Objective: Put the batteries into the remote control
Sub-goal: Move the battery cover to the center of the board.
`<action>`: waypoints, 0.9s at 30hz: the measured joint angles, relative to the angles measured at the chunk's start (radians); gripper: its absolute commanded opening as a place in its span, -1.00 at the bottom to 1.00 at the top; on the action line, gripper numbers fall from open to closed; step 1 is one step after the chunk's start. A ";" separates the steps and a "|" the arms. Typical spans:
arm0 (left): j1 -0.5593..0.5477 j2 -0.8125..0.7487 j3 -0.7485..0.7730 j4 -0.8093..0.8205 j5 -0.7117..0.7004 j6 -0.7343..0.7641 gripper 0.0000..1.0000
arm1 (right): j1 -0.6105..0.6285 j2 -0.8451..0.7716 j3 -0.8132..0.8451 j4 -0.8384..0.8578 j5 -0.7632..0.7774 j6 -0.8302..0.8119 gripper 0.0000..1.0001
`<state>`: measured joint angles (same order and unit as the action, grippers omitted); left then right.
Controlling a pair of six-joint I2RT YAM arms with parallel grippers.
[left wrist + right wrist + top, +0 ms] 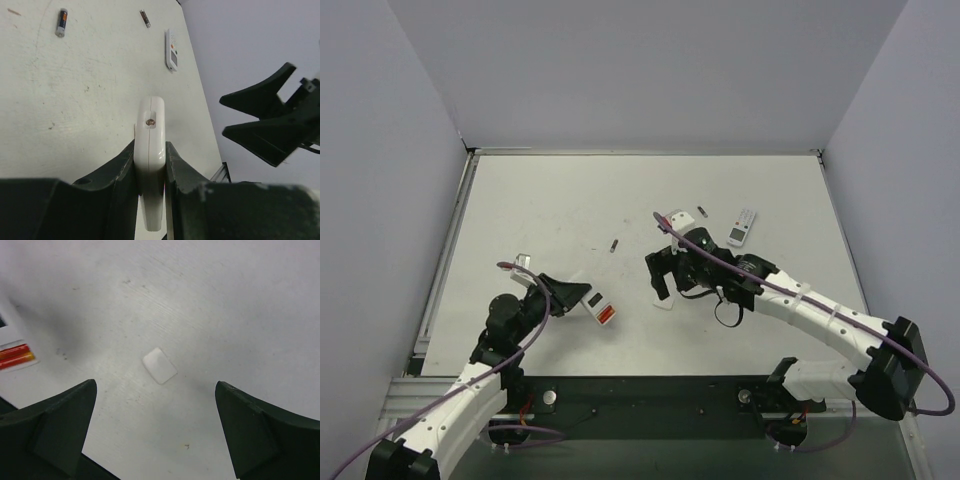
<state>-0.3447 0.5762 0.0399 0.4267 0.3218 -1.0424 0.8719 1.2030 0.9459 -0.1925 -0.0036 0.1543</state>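
Jaws of the left gripper (150,156) are shown clamped on the white sides of the remote control (150,125), which is held on edge at the near left; whether it touches the table (550,200) cannot be told; jaws of the right gripper (155,385) are spread wide, with nothing between them. The left arm is raised from its near-left base and angled to the right; the right arm is stretched from the near right toward the table's centre, its gripper pointed down above a small white plate (159,365) lying flat on the surface. In the remote control's open recess the batteries (15,356) are seen as two red strips side by side; their ends cannot be made out. Farther off lie a white-faced remote (742,227), a dark cylinder (613,245) near the centre and a second dark cylinder (702,211), well apart. The remote control is cut off at the left edge of the right wrist view; its front is hidden in the left wrist view.
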 measured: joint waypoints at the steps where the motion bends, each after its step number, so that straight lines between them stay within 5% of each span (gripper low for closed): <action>1: 0.000 -0.016 0.000 -0.011 -0.008 0.013 -1.00 | -0.012 0.018 -0.008 -0.016 0.027 0.058 1.00; 12: 0.001 -0.117 0.000 -0.149 -0.090 0.105 -1.00 | 0.103 0.264 -0.016 -0.122 0.349 0.504 1.00; 27: -0.001 -0.153 0.000 -0.253 -0.116 0.114 -1.00 | 0.151 0.552 0.176 -0.143 0.567 0.554 1.00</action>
<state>-0.3458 0.4236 0.0399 0.1738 0.2054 -0.9287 1.0229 1.7554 1.1221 -0.3359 0.5632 0.7078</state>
